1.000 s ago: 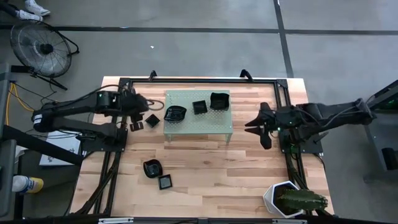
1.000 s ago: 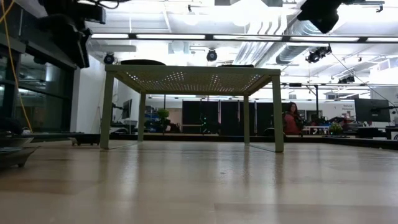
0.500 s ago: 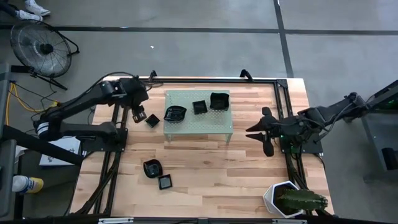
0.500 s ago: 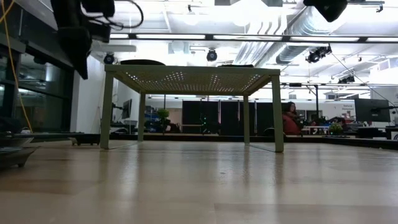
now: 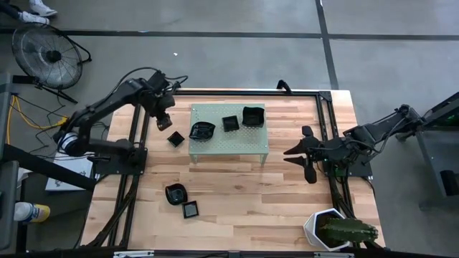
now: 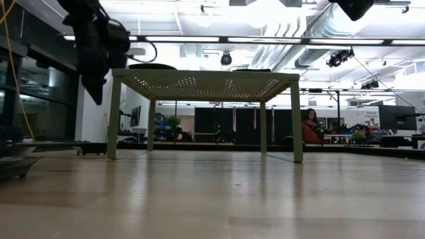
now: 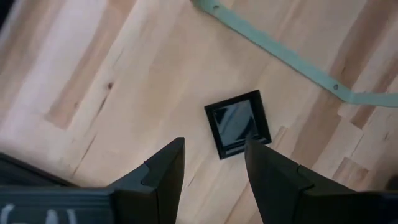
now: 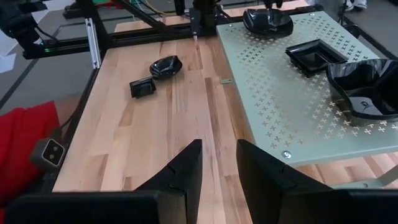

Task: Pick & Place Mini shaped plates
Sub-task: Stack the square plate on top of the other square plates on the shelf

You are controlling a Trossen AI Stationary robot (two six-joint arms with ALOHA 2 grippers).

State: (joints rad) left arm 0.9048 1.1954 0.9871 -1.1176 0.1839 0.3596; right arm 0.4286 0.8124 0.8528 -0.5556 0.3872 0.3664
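Above square plate [image 7: 238,122], left gripper [image 7: 211,163] jaws apart, empty; right gripper [image 8: 217,163] apart; no writing.

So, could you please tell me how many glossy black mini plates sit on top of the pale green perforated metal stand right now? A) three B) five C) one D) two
A: the high view shows three glossy black plates on the pale green perforated stand: a wavy-edged one, a small square one and a larger rounded-square one; the other three lie on the wooden table.
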